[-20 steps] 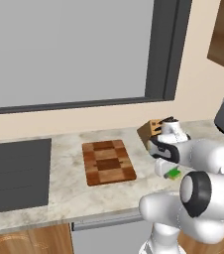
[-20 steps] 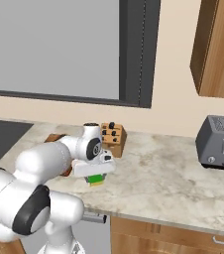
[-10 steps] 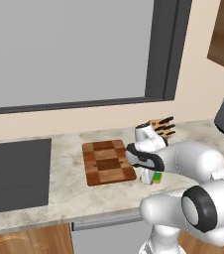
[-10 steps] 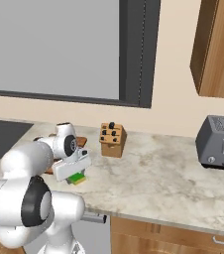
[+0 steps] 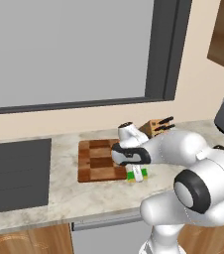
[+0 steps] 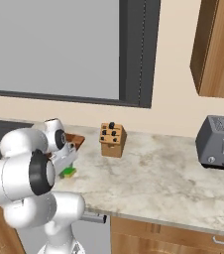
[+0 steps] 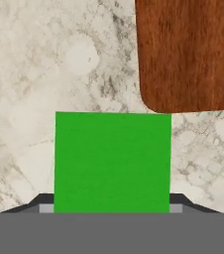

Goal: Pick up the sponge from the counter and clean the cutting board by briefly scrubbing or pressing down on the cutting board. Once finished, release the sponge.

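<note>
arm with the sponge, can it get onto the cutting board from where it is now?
Probably yes. The gripper is shut on the sponge just off the cutting board's near right corner, over bare counter, with nothing between them.

Wood, stone and matt foam on the kitchen desk

The beige-grey marbled stone desk [image 7: 44, 64] looks smooth and mottled; the checkered light-and-dark wooden cutting board [image 5: 98, 159] shows fine grain with a soft sheen; the flat bright green sponge [image 7: 113, 161] appears uniformly matt; the toaster [image 6: 219, 143] looks like brushed grey metal.
</note>
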### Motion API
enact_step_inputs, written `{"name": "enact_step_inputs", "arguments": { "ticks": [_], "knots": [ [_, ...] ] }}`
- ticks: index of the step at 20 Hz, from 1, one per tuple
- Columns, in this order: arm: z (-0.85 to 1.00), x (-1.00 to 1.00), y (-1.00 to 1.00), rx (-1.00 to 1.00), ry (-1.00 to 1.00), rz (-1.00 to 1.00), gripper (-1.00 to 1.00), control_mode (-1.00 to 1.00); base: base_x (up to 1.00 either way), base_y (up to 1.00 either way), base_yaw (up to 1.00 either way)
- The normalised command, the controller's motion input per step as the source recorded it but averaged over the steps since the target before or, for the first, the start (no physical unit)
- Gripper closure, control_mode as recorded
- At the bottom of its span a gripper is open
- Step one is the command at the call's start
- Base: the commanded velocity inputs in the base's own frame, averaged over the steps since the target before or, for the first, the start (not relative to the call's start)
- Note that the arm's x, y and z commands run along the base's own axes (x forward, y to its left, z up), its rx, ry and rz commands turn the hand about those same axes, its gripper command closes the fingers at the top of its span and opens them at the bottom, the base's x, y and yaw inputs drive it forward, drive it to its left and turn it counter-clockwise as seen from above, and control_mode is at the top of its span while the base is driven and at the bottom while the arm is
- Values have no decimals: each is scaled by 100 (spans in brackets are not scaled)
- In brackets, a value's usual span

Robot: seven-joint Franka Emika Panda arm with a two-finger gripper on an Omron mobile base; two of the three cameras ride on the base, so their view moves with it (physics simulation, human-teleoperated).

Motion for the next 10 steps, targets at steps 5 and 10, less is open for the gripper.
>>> {"name": "enact_step_inputs", "arguments": {
  "ticks": [5,10],
  "knots": [
    [13,-3,4,1,2,17,100,-100,0,0,0],
    [28,-2,23,0,2,5,100,-100,0,0,0]
  ]
}}
